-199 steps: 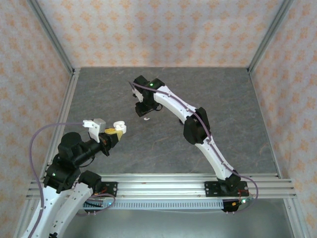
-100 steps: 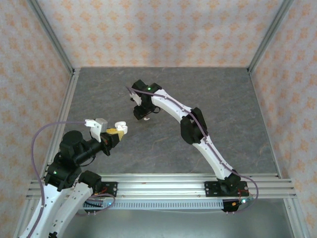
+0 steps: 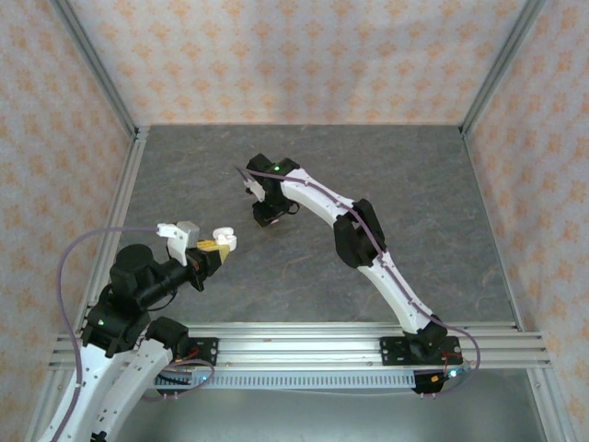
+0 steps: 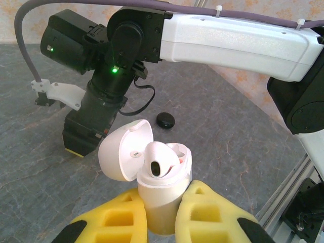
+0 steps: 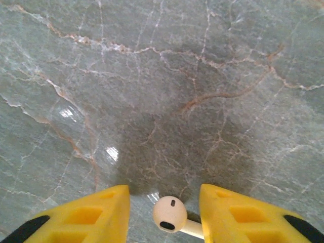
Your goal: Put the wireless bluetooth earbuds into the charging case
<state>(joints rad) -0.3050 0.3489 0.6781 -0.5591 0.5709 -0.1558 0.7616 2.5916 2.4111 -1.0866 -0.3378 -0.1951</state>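
Note:
My left gripper (image 4: pixel 163 210) is shut on the white charging case (image 4: pixel 161 195), held off the table with its lid (image 4: pixel 124 149) hinged open to the left. One white earbud (image 4: pixel 159 159) sits in the case, beside an empty socket. My right gripper (image 5: pixel 163 196) points straight down at the table, its yellow fingers (image 5: pixel 86 215) open on either side of a second white earbud (image 5: pixel 170 213) lying on the stone surface. There is a gap on that earbud's left, and its stem runs toward the right finger. In the top view the right gripper (image 3: pixel 266 219) stands just beyond the case (image 3: pixel 221 237).
A small round black disc (image 4: pixel 165 120) lies on the grey marble-patterned table (image 3: pixel 414 203), between the case and the right arm (image 3: pixel 322 198). Aluminium rails (image 3: pixel 304 345) run along the near edge. Patterned walls close in the other three sides.
The right gripper has moved down onto the table, and its jaws have narrowed around the white earbud. The left gripper and the case have stayed put.

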